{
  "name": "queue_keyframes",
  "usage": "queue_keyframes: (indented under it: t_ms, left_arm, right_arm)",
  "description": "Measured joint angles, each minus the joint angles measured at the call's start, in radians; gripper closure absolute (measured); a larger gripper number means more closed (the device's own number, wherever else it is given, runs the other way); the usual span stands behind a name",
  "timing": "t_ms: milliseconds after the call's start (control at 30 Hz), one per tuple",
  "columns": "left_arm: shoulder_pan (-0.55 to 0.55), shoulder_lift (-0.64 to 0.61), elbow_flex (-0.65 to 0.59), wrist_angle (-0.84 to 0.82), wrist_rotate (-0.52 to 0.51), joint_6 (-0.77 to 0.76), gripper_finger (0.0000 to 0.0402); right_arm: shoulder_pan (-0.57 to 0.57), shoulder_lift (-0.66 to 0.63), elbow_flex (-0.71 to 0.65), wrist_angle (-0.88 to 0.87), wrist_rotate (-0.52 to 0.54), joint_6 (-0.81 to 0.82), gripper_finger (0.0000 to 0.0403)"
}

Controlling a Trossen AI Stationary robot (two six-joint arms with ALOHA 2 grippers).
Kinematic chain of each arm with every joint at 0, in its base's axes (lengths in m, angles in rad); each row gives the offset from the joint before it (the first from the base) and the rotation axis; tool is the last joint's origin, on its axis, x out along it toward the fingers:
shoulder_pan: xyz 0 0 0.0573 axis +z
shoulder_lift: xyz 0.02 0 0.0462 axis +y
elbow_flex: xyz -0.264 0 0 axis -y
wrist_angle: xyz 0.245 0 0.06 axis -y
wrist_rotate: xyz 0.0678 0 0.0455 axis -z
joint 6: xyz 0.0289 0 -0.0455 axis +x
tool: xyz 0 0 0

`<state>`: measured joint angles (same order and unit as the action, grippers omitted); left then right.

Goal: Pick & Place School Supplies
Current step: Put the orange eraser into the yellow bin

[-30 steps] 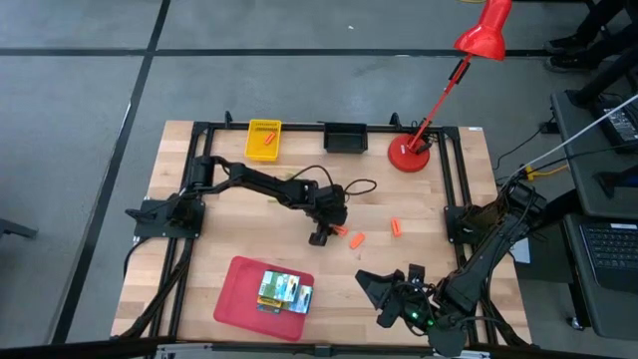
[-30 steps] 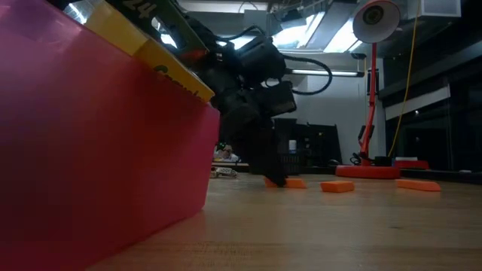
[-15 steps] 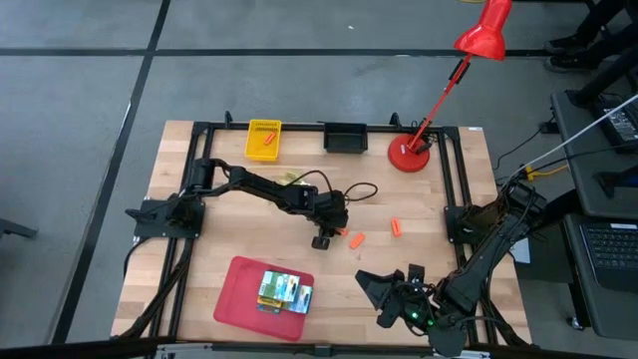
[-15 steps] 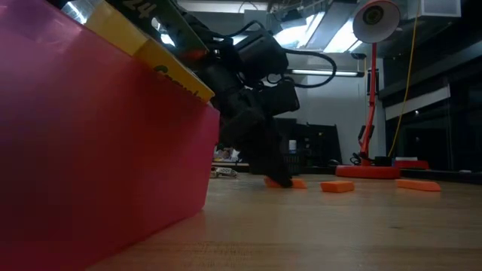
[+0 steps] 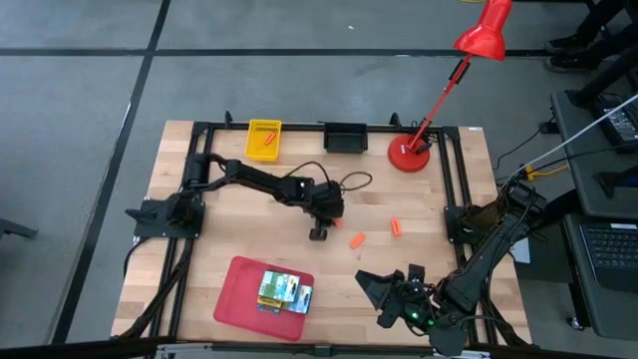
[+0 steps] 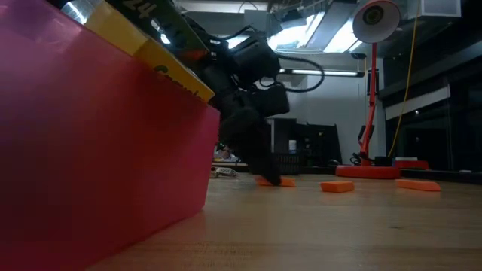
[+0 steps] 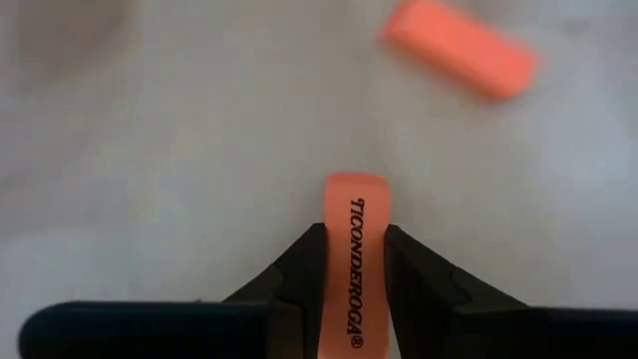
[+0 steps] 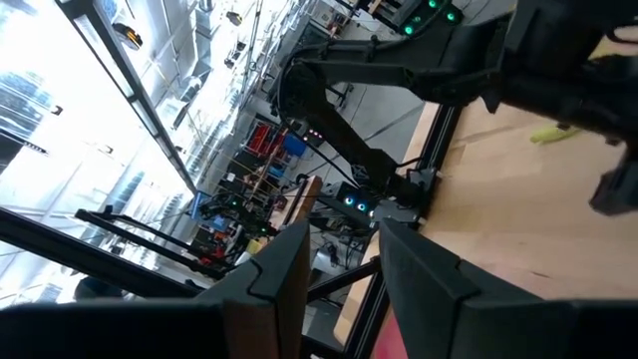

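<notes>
Left wrist view: left claw pinching orange eraser lengthwise on table; confirm firm squeeze, lift straight up; right claw spread, idle near-right.

left end effector clamped, mid-table; right end effector parked, fingers apart

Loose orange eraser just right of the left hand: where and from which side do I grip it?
Grip the loose eraser across its long sides at mid-length, straight down from above: it lies flat on the table, a slim slanted bar. The left hand now pinches another eraser.
</notes>
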<state>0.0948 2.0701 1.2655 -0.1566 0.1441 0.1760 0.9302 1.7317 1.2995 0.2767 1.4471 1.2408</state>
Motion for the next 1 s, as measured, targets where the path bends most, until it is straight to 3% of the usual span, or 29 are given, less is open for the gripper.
queue_keyframes:
  t_ms: [233, 467, 767, 1000]
  left_arm:
    - [0.102, -0.055, -0.002, -0.08, -0.15, -0.083, 0.0329]
    - [0.255, -0.141, -0.003, -0.085, -0.16, -0.225, 0.0329]
    - [0.467, -0.249, -0.002, -0.261, -0.444, -0.438, 0.033]
    - [0.603, -0.258, -0.002, -0.395, -0.521, -0.632, 0.0329]
  right_arm:
    - [0.0, 0.0, 0.0, 0.001, 0.0, -0.02, 0.0275]
    - [0.0, 0.0, 0.0, 0.001, 0.001, -0.029, 0.0275]
    - [0.0, 0.0, 0.0, 0.0, 0.018, -0.045, 0.0275]
    - [0.0, 0.0, 0.0, 0.0, 0.031, -0.049, 0.0275]
